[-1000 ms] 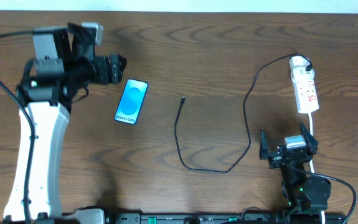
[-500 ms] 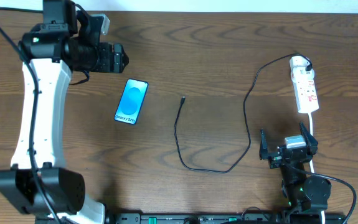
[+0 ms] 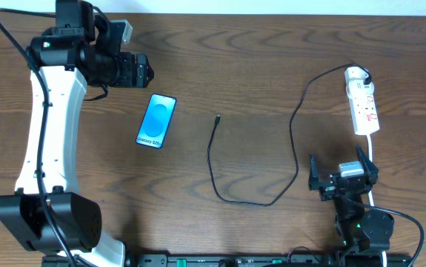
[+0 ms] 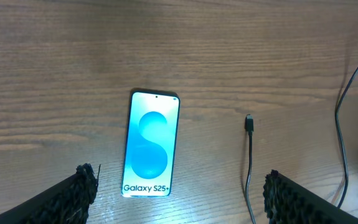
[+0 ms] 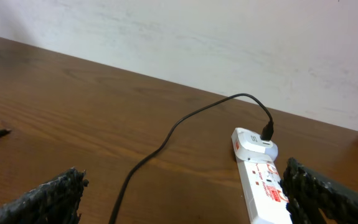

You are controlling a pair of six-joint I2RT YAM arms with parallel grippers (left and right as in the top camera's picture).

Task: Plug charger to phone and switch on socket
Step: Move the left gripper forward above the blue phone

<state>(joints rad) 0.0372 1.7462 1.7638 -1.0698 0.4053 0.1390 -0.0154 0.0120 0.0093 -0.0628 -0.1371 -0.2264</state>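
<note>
The phone (image 3: 157,121) lies flat on the wood table, blue screen up with the "Galaxy S25+" strip; it also shows in the left wrist view (image 4: 150,144). The thin black charger cable (image 3: 231,191) loops across the table, its plug tip (image 3: 218,117) free to the right of the phone, also in the left wrist view (image 4: 249,122). Its other end sits in the white plug on the socket (image 3: 363,104), seen in the right wrist view (image 5: 263,180). My left gripper (image 3: 142,73) is open above and behind the phone. My right gripper (image 3: 342,180) is open, below the socket.
The socket's thick white cord (image 3: 372,159) runs down past my right gripper. The table's far edge meets a white wall (image 5: 228,37). The left arm (image 3: 46,141) stretches along the table's left side.
My left arm has turned its gripper a little, staying above and behind the phone; in the last half second it barely moved. The right arm is still.
</note>
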